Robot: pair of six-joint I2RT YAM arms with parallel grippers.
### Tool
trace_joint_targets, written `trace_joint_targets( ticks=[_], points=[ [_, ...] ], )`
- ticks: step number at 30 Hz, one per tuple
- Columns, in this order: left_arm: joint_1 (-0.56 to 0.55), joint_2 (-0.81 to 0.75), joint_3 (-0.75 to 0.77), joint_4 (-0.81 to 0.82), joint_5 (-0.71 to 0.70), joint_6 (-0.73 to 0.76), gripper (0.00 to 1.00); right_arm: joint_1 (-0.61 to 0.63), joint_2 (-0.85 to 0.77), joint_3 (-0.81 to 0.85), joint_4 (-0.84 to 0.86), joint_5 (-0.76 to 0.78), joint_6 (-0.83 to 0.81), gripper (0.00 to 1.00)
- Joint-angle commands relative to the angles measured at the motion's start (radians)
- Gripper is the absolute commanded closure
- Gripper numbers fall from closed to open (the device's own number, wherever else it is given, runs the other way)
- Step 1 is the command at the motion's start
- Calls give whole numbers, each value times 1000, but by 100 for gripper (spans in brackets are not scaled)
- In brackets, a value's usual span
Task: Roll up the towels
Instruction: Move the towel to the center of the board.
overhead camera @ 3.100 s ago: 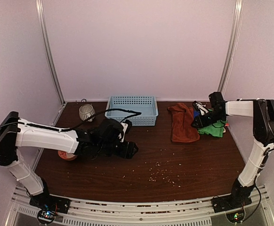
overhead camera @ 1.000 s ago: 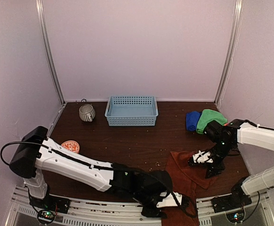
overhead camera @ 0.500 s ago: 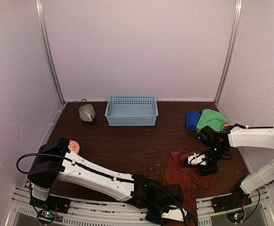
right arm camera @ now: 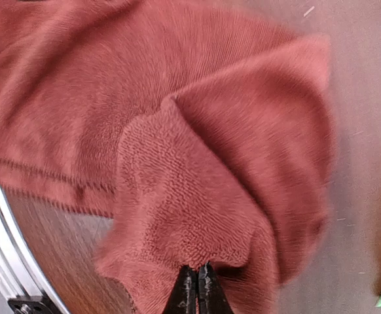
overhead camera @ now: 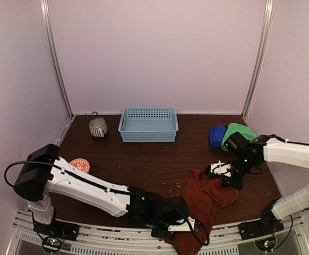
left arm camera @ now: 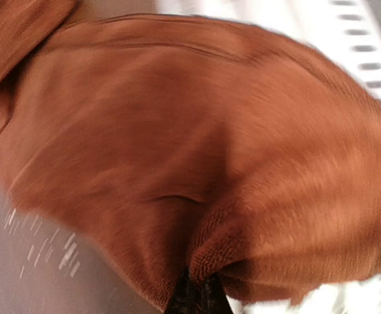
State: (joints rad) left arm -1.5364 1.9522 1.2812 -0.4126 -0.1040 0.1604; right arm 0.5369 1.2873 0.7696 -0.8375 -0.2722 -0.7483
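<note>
The rust-red towel (overhead camera: 203,199) lies crumpled at the table's front right, its near end hanging over the front edge. My left gripper (overhead camera: 188,226) is shut on a fold near that end, and the cloth (left arm camera: 177,150) fills the left wrist view above the pinched jaws (left arm camera: 197,297). At the towel's far corner my right gripper (overhead camera: 222,175) is shut on a raised fold (right arm camera: 190,196), its black tips (right arm camera: 197,284) pressed together. A green towel (overhead camera: 238,134) and a blue towel (overhead camera: 216,136) lie bunched at the back right.
A light blue lattice basket (overhead camera: 148,125) stands at the back centre, with a striped cup (overhead camera: 97,127) to its left. An orange patterned bowl (overhead camera: 80,164) sits near the left edge. Crumbs dot the dark table (overhead camera: 154,159). The white front rail (overhead camera: 91,241) runs below the towel.
Both grippers have closed onto the rust-red towel. The right gripper has moved slightly back with its corner; the left gripper has shifted a little left at the front edge.
</note>
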Motion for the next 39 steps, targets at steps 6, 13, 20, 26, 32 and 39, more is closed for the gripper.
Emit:
trace_joint_targets(
  ticks=[6,13,20,26,32,39],
  points=[
    [293,-427,-259,39,-149,-194,100,-213,-94,164,-126,-193,11,100],
    [373,-601,-350,10,-188,-288,100,-372,-97,158,-132,-205,0,100],
    [538,-546,-400,31,-78,-353,100,-453,53,175,-50,-201,94,100],
    [568,-395,-326,-47,-103,-349,99,-527,160,183,74,-76,213,100],
    [566,-441,-274,-139,-146,-404,56,-542,54,160,93,-72,237,76],
    [457,-613,-333,-69,33,-349,52,-537,-100,72,181,-186,211,68]
  ],
)
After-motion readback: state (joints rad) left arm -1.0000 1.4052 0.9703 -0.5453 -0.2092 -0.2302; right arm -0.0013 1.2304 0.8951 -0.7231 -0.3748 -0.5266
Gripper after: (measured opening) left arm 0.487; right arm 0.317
